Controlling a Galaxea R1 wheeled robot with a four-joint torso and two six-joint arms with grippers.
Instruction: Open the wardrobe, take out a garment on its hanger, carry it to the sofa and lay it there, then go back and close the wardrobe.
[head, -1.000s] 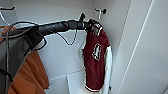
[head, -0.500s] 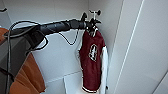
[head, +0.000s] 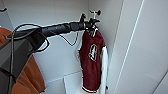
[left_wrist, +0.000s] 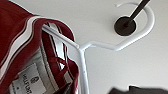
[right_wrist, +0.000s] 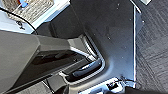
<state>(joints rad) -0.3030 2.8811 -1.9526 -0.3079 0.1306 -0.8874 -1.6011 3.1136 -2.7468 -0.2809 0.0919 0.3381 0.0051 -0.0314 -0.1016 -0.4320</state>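
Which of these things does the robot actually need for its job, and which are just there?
Part of the job:
wardrobe
maroon jacket
white hanger
left gripper

Just there:
orange garment
woven basket

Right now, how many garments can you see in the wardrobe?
2: the maroon jacket hanging on the white hanger, and an orange garment on the left. More may be hidden.

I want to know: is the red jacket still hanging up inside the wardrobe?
Hanging: the hanger hook curls over the black peg, garment dangling below.
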